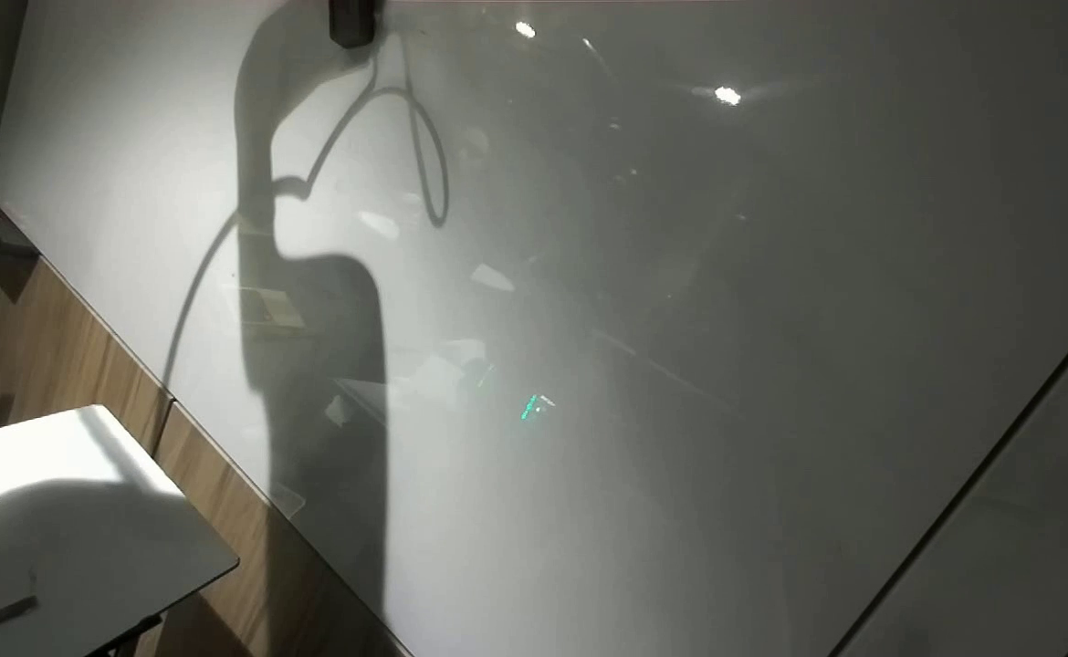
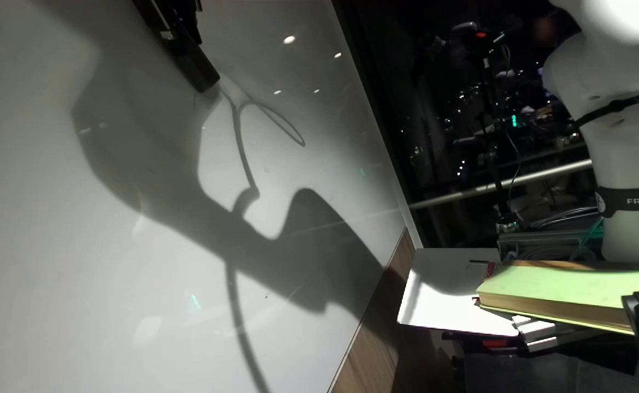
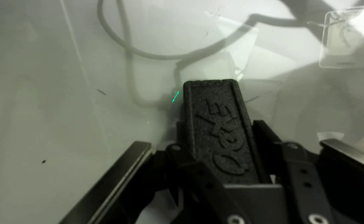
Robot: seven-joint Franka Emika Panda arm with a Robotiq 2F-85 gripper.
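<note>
Jaws stood apart only by the width of the eraser [image 3: 214, 109], gripping its sides | Eraser was close by the board [image 3: 29, 124], contact unconfirmed | Step, I judged: eraser presented to board | Next move called for firm grip, careful contact

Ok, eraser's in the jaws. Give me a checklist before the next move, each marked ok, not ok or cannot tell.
1. Grip: ok; the gripper is shut on the eraser, squeezing both long sides.
2. Seating: ok; the eraser's front end juts out ahead of the jaws.
3. Contact with the whiteboard: cannot tell; the eraser's underside is hidden.
4. Marks on the whiteboard: not ok; a dark spot and a short dark dash show, ink or blemish unclear.
5. Clearance from the side table: ok; it stands well apart from the eraser.
6. Source of the looped shadow: cannot tell; what casts it is out of view.
</note>
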